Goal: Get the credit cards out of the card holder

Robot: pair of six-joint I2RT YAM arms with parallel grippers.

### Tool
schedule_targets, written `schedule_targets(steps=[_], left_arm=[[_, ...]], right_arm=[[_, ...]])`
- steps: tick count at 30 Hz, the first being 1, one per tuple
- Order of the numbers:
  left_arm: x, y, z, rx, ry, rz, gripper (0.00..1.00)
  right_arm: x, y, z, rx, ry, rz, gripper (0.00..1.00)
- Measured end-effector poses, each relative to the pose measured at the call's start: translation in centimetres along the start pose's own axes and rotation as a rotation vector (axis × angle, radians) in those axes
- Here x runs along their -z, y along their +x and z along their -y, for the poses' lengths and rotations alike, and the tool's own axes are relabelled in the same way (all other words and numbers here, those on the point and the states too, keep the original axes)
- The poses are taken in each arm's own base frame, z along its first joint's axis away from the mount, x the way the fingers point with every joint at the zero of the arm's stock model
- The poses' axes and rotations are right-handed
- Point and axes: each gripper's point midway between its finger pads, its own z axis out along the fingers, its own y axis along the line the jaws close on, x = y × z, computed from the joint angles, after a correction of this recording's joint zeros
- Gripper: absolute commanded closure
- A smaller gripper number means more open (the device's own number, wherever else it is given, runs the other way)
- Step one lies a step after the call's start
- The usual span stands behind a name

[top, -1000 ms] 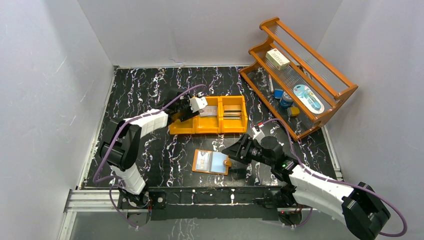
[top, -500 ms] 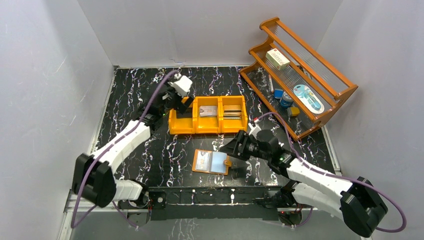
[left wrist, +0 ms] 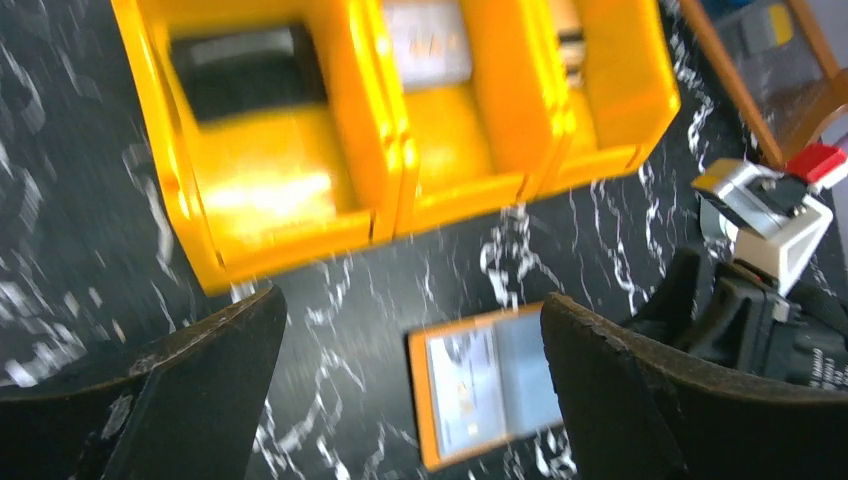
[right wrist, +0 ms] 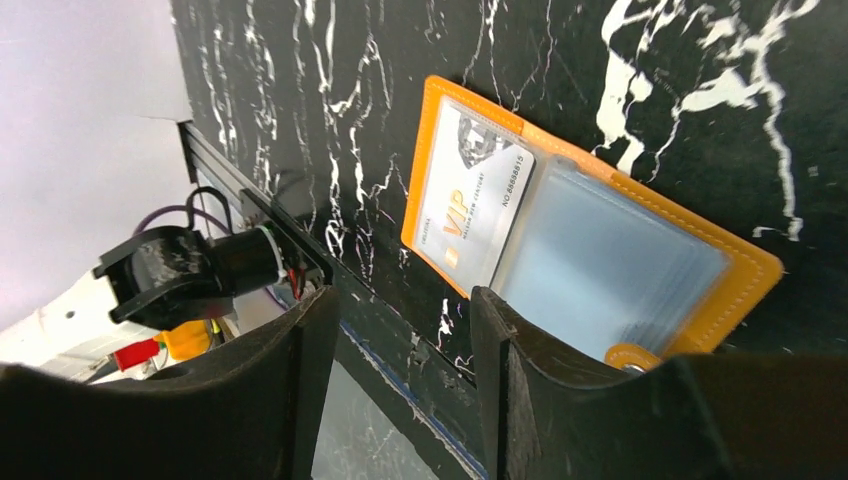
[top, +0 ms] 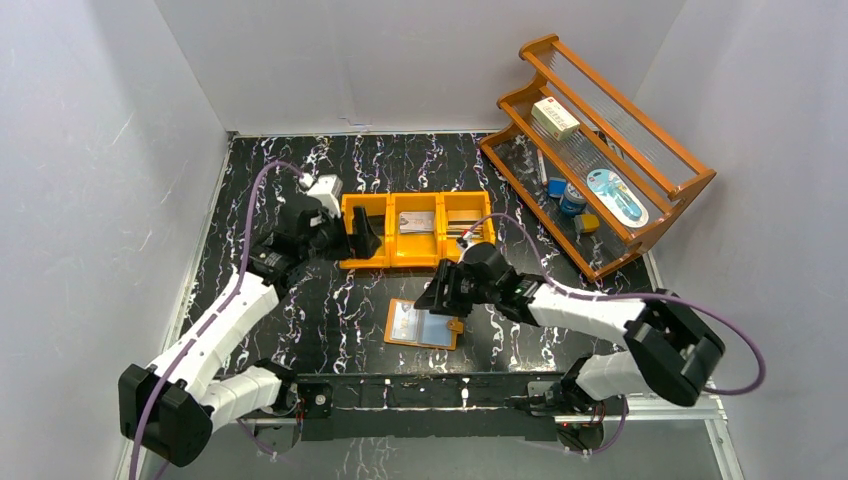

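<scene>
The card holder (top: 423,325) lies open and flat on the black marbled table, tan-orange with pale-blue sleeves. A silver VIP credit card (right wrist: 475,195) sits in its left sleeve. The holder also shows in the left wrist view (left wrist: 490,385), blurred. My right gripper (top: 440,296) hovers open and empty over the holder's far edge; in its wrist view (right wrist: 400,350) the snap tab (right wrist: 625,358) is beside one finger. My left gripper (top: 362,240) is open and empty at the orange bin's left end. Credit cards lie in the bin: silver (top: 416,222), striped (top: 463,225), black (left wrist: 245,70).
The orange three-compartment bin (top: 415,258) stands behind the holder. A wooden rack (top: 640,235) with a white box (top: 555,118) and small items is at the right back. Grey walls close in on the left, back and right. A metal rail (top: 420,392) runs along the near edge.
My left gripper has drawn back a little and is still at the bin's left end, empty. My right gripper has moved left and now hangs over the card holder.
</scene>
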Motion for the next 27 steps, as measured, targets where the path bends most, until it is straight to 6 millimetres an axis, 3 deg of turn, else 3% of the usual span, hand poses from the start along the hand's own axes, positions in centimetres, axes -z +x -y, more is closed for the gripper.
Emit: schedule_targets(steps=[3, 6, 13, 19, 27], left_arm=[[0.4, 4.5, -0.6, 0.143, -0.023, -0.112, 0.02], [1.0, 7.5, -0.6, 0.259, -0.024, -0.169, 0.05], [1.2, 11.7, 1.1, 0.438, 0.056, -0.301, 0.22], [1.1, 14.0, 1.9, 0.477, 0.102, -0.408, 0.27], [1.1, 14.4, 2.6, 0.465, 0.156, -0.444, 0.39]], right_arm=[[-1.6, 1.5, 0.6, -0.019, 0.037, -0.057, 0.43], [-2.8, 2.7, 1.2, -0.042, 0.065, -0.095, 0.43], [-3.6, 3.6, 2.3, -0.069, 0.118, -0.123, 0.48], [-4.9, 3.0, 0.9, -0.068, 0.086, -0.140, 0.52], [-5.3, 3.1, 2.8, -0.116, 0.173, -0.134, 0.57]])
